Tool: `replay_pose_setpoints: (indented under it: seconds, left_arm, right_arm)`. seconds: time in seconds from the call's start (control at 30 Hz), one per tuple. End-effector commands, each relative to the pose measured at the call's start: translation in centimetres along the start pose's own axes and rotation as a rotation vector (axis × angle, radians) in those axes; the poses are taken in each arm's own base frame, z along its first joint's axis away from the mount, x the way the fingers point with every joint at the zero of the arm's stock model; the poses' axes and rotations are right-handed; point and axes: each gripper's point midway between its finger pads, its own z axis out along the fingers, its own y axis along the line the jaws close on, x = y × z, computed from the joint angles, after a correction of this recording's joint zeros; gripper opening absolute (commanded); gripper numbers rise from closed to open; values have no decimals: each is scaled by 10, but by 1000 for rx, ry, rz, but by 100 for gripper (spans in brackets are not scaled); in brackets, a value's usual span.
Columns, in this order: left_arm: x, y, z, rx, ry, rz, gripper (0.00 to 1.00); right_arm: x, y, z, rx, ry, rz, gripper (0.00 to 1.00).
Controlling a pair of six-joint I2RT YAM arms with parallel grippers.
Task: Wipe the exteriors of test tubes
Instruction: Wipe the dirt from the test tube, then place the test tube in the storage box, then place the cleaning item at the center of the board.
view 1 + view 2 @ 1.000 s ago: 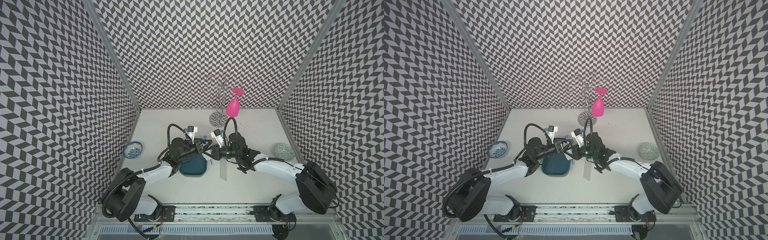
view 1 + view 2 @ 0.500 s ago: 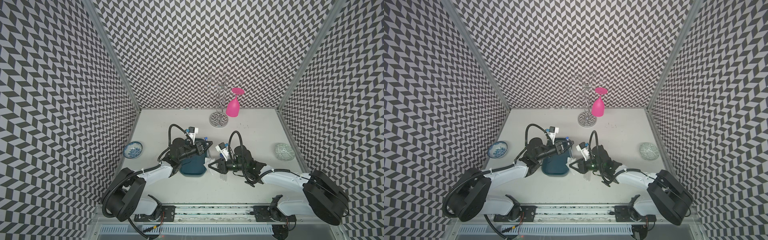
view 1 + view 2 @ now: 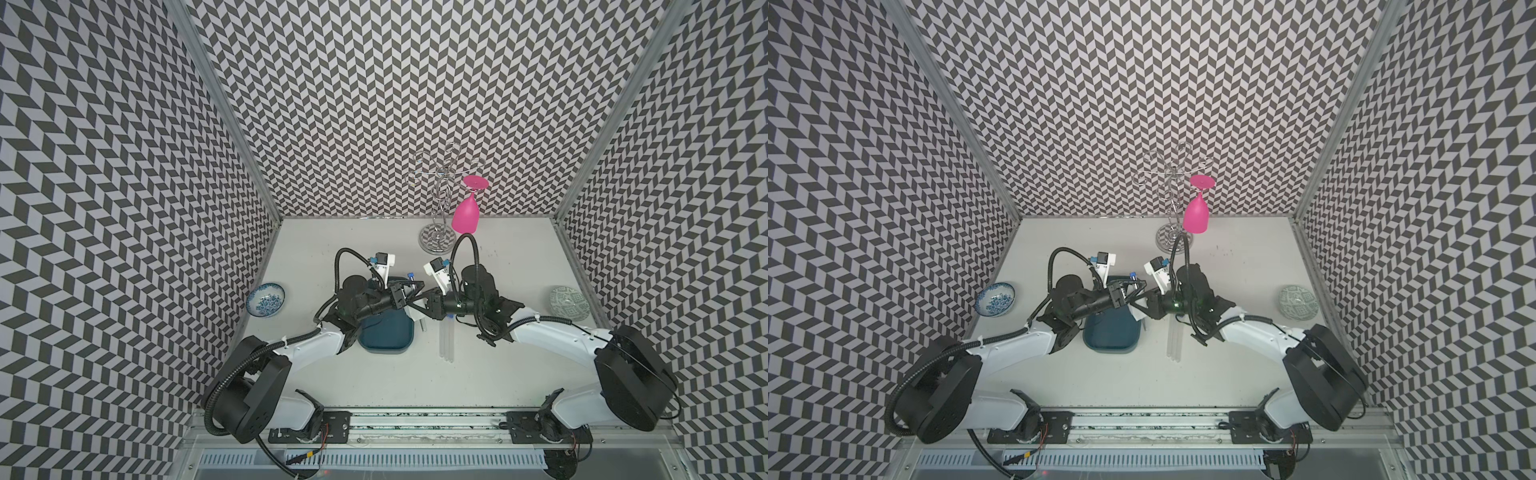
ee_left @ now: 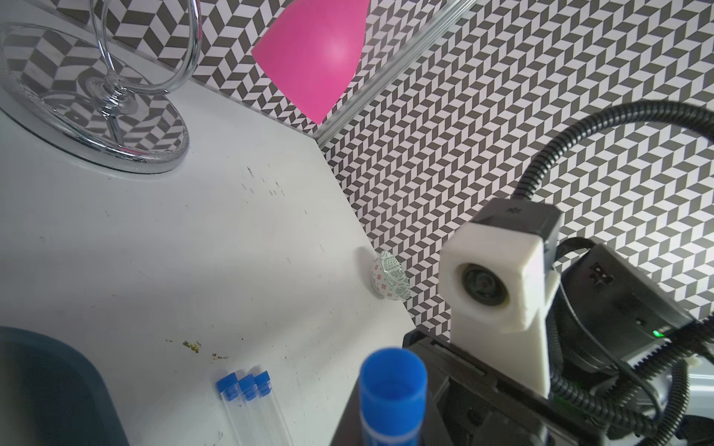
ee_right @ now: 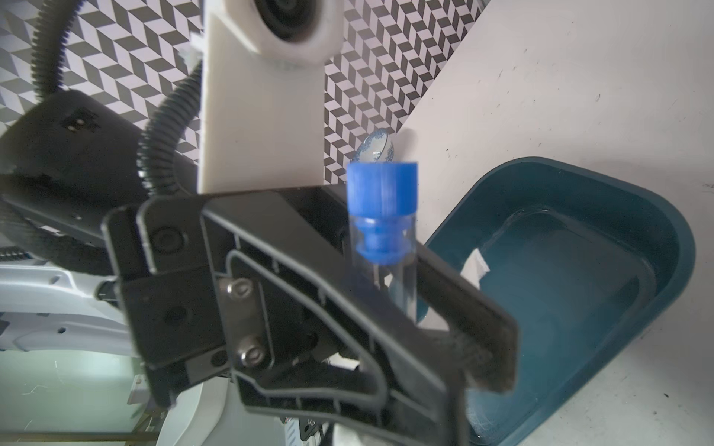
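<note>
Looks down into a booth walled in black-and-white chevrons, onto a pale bench (image 3: 498, 374). Brings two white-and-black arms in from the near edge, meeting over the middle. Stands a chrome wire rack (image 3: 436, 243) at the back, a pink glass (image 3: 465, 216) hung upside down on it, well apart from the work. Sets a teal tray (image 3: 386, 338) under the meeting point, likely to catch a slipped tube. Puts a blue-and-white bowl (image 3: 266, 300) at the far left and a green patterned dish (image 3: 569, 303) at the far right, both clear of the wiping.

Clamps the left gripper (image 3: 412, 292), jaws together, on one test tube (image 5: 402, 293) just below its blue cap (image 5: 382, 185), held clear of the bench over the tray's edge, probably to free the bare glass below for wiping. Meets it with the right gripper (image 3: 417, 311), jaws nearly together, seemingly pinching a white tissue wad (image 3: 417, 323) against the lower glass; exact contact hidden. Lines up three more test tubes (image 3: 446, 345) flat on the bench just beside the tray, touching side by side, caps toward the back, presumably parked within easy reach of the right arm.

Reveals no brand, label or legible writing on tubes, tray or dishes; only a tiny mark on the dark top of the right wrist camera (image 4: 514, 216), too small to read.
</note>
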Motion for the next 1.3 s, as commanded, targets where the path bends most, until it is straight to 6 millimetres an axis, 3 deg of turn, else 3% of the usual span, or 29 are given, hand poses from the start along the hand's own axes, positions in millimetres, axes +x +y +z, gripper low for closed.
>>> replay_pose_setpoints:
  seconds: [0.0, 0.13, 0.23, 0.67, 0.87, 1.0, 1.27]
  left_arm:
    - [0, -3, -5, 11, -1, 4, 15]
    - [-3, -2, -4, 13, -8, 10, 15]
    - [-4, -1, -4, 11, -8, 9, 15]
    - [-18, 13, -19, -48, -34, 24, 15]
    - [-29, 41, -36, -166, -15, 32, 15]
    - [-30, 70, -49, -317, 40, 57, 15]
    - [0, 136, -48, -531, 228, 52, 19]
  right_arm:
    - [22, 3, -6, -20, 0, 32, 21]
    - [57, 3, -17, -9, 18, 98, 21]
    - [70, 1, -24, 13, 20, 120, 21]
    - [88, -7, -44, 79, 18, 165, 21]
    - [76, -11, -56, 147, -45, 164, 21]
    - [61, -9, -63, 157, -101, 140, 21]
    - [37, -22, -77, 186, -140, 115, 22]
